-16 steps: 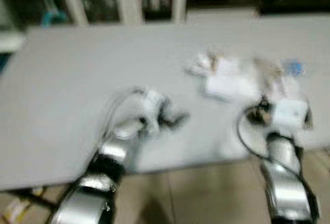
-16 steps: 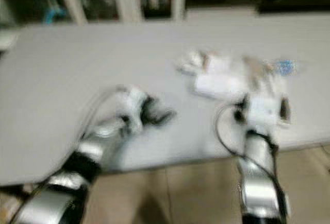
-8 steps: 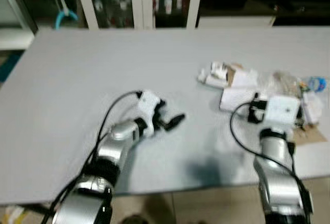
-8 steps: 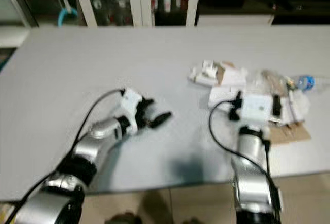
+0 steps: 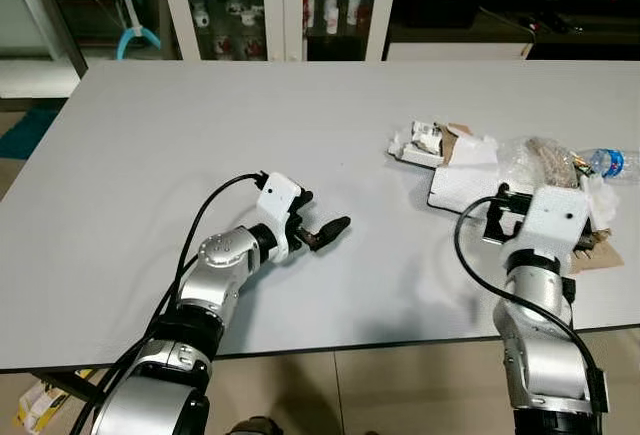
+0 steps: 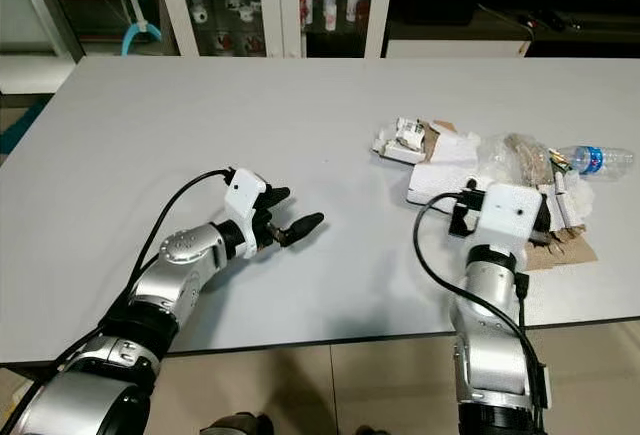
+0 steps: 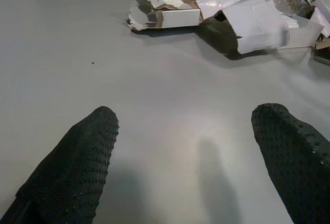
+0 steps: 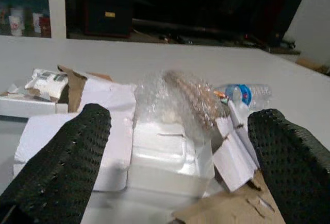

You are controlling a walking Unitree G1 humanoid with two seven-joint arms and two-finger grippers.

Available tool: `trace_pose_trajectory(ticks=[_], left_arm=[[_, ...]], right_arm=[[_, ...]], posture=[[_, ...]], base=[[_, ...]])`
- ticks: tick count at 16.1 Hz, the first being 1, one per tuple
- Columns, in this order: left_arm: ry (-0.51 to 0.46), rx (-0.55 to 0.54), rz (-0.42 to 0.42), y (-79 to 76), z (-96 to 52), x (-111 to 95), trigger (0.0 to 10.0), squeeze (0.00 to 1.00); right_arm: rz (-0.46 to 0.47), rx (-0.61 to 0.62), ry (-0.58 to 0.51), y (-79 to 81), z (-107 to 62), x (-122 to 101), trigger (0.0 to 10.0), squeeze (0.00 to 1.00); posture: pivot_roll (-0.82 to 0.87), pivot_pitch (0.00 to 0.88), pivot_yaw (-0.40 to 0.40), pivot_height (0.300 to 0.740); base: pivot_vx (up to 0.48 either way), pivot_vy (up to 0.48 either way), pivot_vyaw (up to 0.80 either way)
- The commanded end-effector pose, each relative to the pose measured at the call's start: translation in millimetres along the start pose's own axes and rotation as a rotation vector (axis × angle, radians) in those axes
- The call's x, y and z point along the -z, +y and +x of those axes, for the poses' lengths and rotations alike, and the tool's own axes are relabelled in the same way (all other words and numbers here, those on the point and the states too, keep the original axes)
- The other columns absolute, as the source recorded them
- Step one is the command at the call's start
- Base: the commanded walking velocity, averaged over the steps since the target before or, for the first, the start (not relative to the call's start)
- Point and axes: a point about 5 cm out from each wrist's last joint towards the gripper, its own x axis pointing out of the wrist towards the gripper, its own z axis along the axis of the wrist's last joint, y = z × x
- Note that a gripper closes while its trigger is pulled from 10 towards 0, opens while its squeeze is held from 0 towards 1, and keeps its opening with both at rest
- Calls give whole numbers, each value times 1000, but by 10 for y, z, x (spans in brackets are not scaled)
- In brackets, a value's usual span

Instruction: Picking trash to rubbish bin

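Observation:
A pile of trash lies at the right of the grey table [image 5: 200,105]. It holds a small torn carton [image 5: 425,142], a flat white box [image 5: 465,187], crumpled clear plastic [image 5: 540,158], a plastic bottle [image 5: 610,162] with a blue label, and brown cardboard [image 5: 600,255]. My right gripper [image 8: 180,126] is open, low over the table at the near side of the pile. It faces a white foam box [image 8: 165,157], with nothing between its fingers. My left gripper [image 5: 325,233] is open on the bare table, well left of the pile, pointing toward it.
Glass-door cabinets [image 5: 280,5] stand behind the table's far edge. The table's near edge runs just under both forearms, with tiled floor below. A small package [image 5: 40,405] lies on the floor at the lower left.
The camera has moved and the picture has gone from blurred to sharp. Both grippers have shifted over the table, and both stay open.

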Motion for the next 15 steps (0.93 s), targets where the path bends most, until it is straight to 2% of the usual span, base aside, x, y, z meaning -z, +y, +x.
trace_pose_trajectory(ticks=[1,4,6,8,13,14,15], left_arm=[[-8,23,3,-10,4,-42,10000,0],[-25,253,-2,-173,-42,-188,10000,0],[20,339,35,-227,-96,-180,10000,0],[48,348,35,-225,-137,-139,10000,0],[96,374,22,-268,-257,-75,10000,0],[100,373,22,-272,-266,-65,10000,0],[104,373,19,-284,-282,-57,10000,0]], right_arm=[[27,-1,13,2,22,-3,10000,992],[38,-3,44,-31,35,64,10000,980],[37,1,69,-56,40,116,10000,973],[52,-5,80,-66,74,144,10000,914],[134,-66,24,-34,241,32,10000,890],[146,-87,10,-2,284,-2,10000,867],[168,-110,4,41,327,-27,10000,765]], posture=[[221,102,-20,740],[236,146,7,740],[240,164,20,740],[242,175,26,740],[255,191,26,740],[255,191,26,740],[262,195,25,740]], base=[[0,0,0],[0,0,0],[0,0,0],[0,0,0],[0,0,0],[0,0,0],[0,0,0]])
